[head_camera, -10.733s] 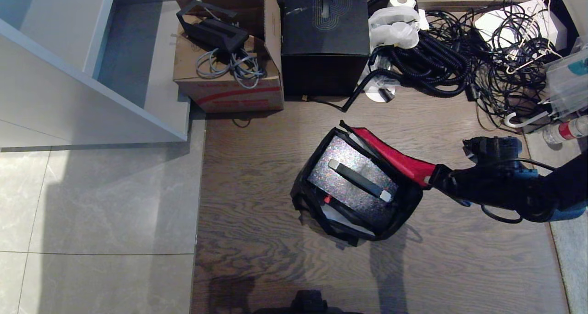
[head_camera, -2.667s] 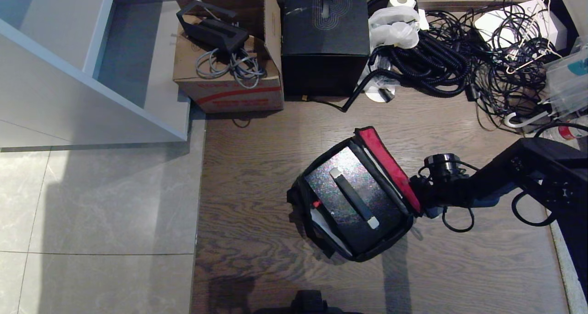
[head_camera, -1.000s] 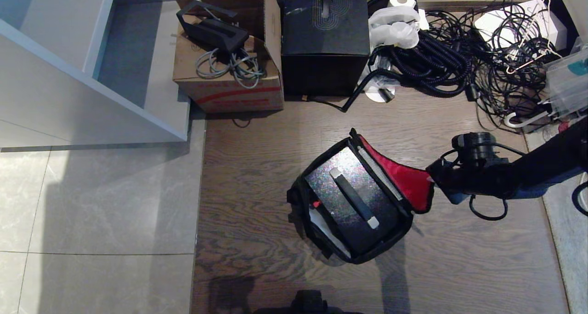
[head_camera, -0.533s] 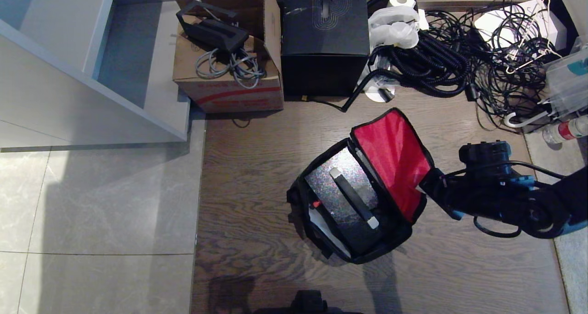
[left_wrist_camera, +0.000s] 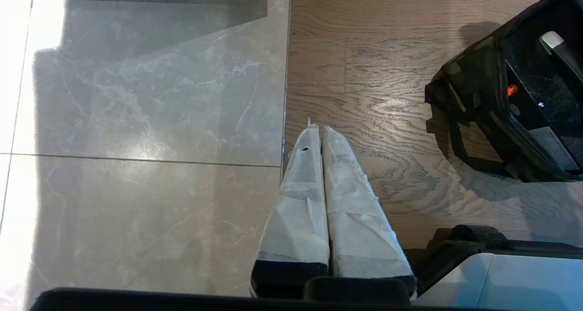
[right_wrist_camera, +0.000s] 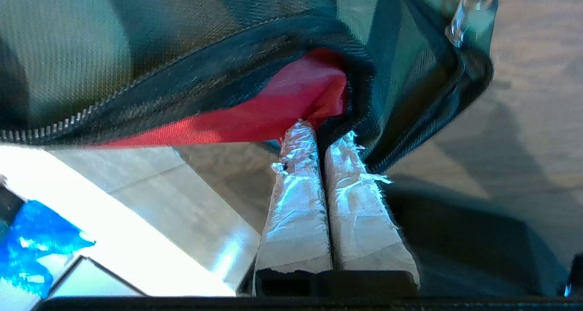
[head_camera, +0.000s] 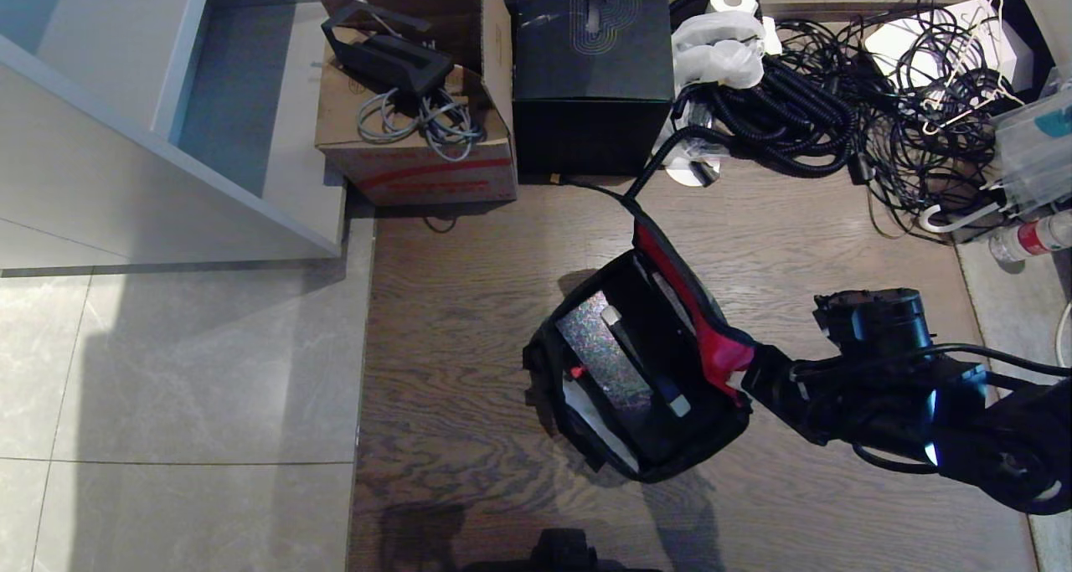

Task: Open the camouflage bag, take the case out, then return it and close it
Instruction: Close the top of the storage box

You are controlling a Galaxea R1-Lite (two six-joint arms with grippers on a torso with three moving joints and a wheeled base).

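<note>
**Lid flap pinched by right hand; case in bag**

Camouflage bag [head_camera: 641, 371] sits on the wood floor near centre of the head view, mouth open. The case [head_camera: 605, 350] lies inside it, glittery top and strap handle partly shaded by the lid.

Right hand [head_camera: 741, 379] is at the bag's 3 o'clock rim, fingers [right_wrist_camera: 296, 165] pressed together on the lid [head_camera: 682, 304] edge: red lining and black zipper hem are caught between the tips. The lid stands nearly on edge, running from the hand up toward 12 o'clock.

Left hand [left_wrist_camera: 319, 131] parked off to the bag's 9 o'clock side above the floor, fingers together, holding nothing.

Step, as I read it: working the lid. Whether this is the opening or the closing pass cannot be told from this moment alone. If opening, the next move calls for laying the flap fully back and releasing it, so the strap handle is clear for a grasp; a half-standing flap may fall back over the case.

View notes: right wrist view alone shows the pinch and the zipper teeth. Head view shows the case's place. Left wrist view shows the bag's 9 o'clock side wall and a small red tab inside.
</note>
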